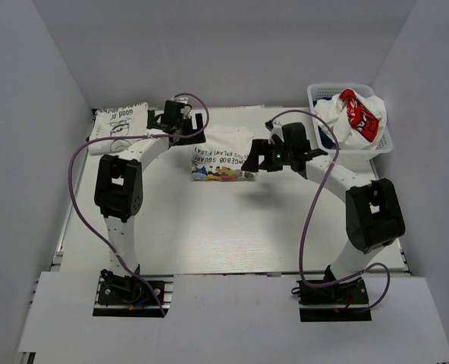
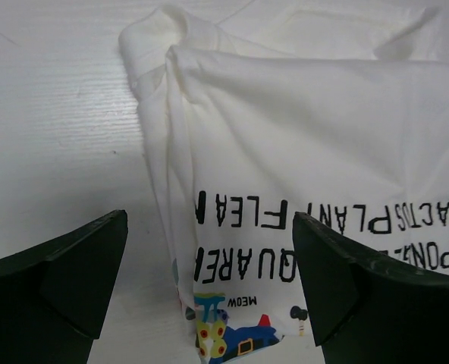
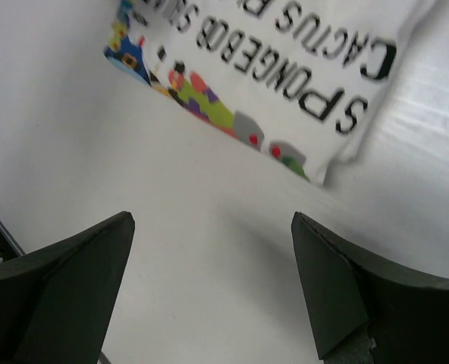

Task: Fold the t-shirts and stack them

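Note:
A folded white t-shirt with a colourful cartoon and black lettering [image 1: 223,157] lies in the middle of the table toward the back. My left gripper [image 1: 197,123] hovers at its far left corner, open and empty. In the left wrist view the printed t-shirt [image 2: 300,152] lies ahead, its folded left edge between my left gripper's [image 2: 209,284] spread fingers. My right gripper [image 1: 253,156] is open and empty at the shirt's right edge. In the right wrist view my right gripper [image 3: 209,284] is over bare table, with the shirt's printed corner [image 3: 285,68] beyond it. A second folded white t-shirt with a black line drawing [image 1: 120,126] lies at the back left.
A white lattice basket [image 1: 324,88] stands at the back right. It holds a crumpled white t-shirt with a red patch [image 1: 359,112] and a bit of dark blue cloth [image 1: 327,138]. White walls enclose the table on three sides. Purple cables loop off both arms.

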`<state>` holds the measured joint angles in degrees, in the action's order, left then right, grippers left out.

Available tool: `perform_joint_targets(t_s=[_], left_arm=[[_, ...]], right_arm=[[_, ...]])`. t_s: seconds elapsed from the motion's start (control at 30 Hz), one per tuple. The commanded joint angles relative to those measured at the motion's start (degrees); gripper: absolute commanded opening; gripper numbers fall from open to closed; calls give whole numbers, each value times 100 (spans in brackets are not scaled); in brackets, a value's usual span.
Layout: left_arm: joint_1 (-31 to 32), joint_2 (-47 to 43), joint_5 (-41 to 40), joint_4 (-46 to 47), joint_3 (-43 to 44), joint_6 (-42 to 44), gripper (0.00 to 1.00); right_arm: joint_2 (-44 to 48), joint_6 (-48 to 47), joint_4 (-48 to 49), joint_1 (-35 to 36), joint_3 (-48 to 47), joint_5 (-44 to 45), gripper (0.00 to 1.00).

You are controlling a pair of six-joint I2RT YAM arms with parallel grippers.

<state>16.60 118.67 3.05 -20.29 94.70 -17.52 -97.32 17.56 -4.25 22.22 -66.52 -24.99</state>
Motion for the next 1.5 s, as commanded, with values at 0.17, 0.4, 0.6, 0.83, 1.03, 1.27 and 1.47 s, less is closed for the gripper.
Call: perform_joint_targets(t_s=[0.17,0.4,0.6,0.83,1.03,1.27,1.47], left_arm=[[36,542,-85,-132,189,170,100],[89,1122,-147,-326,498,100,89],[317,1315,-128,-106,269,99,53],[318,1458,-1279,-493,1024,459,0],[213,344,-2308,77,577,1363,0],[160,-335,-3213,508,453,2708,0],[-25,-459,-3697,790,769,3640,0]], right_arm=[[942,28,-374,28,869,626,90],[1356,28,-901,-7,1220,1170,90],[1812,90,-928,-16,1554,1619,90],[2366,-121,-955,2,1800,2305,90],[2533,-201,-1034,-16,1941,2894,90],[2665,-253,-1034,-33,2047,3193,90],[2648,-262,-964,-16,2073,3211,90]])
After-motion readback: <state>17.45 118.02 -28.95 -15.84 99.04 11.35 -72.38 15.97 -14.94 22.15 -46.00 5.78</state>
